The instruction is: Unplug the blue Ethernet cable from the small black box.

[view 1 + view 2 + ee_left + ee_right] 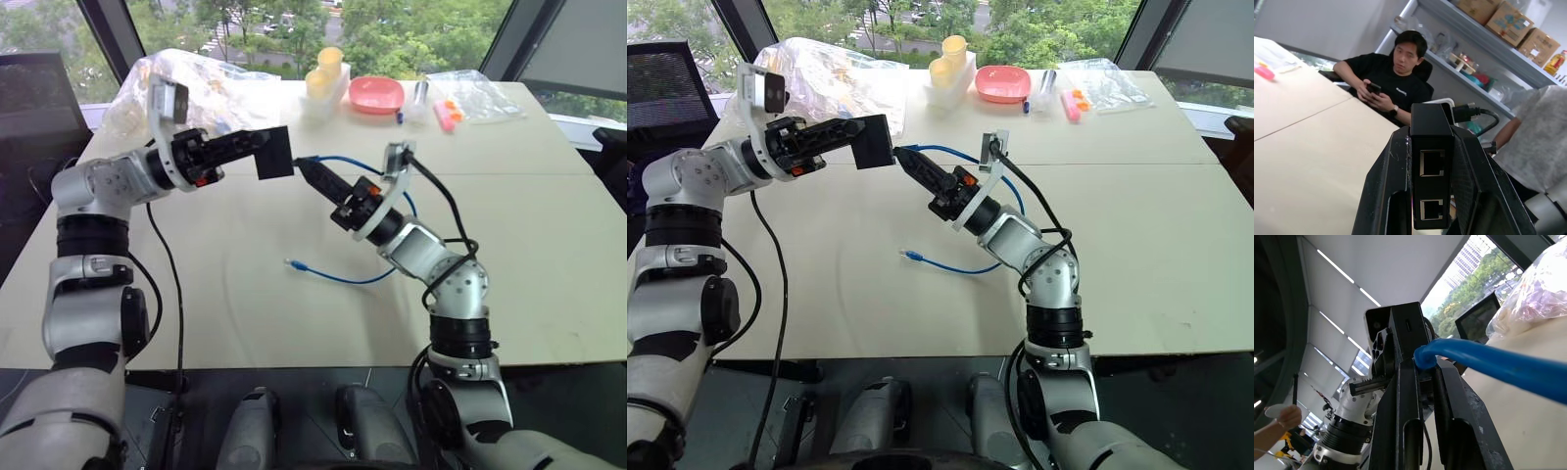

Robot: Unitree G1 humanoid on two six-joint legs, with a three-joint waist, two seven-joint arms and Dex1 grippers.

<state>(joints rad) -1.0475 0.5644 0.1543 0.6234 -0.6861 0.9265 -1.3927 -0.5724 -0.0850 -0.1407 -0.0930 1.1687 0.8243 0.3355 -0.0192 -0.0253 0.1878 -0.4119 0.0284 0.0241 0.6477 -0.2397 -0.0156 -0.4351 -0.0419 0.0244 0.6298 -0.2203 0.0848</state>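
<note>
Blue Ethernet cable (364, 166), one; black box (273, 153), one

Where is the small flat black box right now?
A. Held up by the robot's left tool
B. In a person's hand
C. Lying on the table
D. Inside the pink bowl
A: the left tool holds the small flat black box above the cream table.

Both head eyes look forward and down over the counter (294, 294). Each wrist camera looks close along its tool; both share the small black box (1431, 161).
</note>
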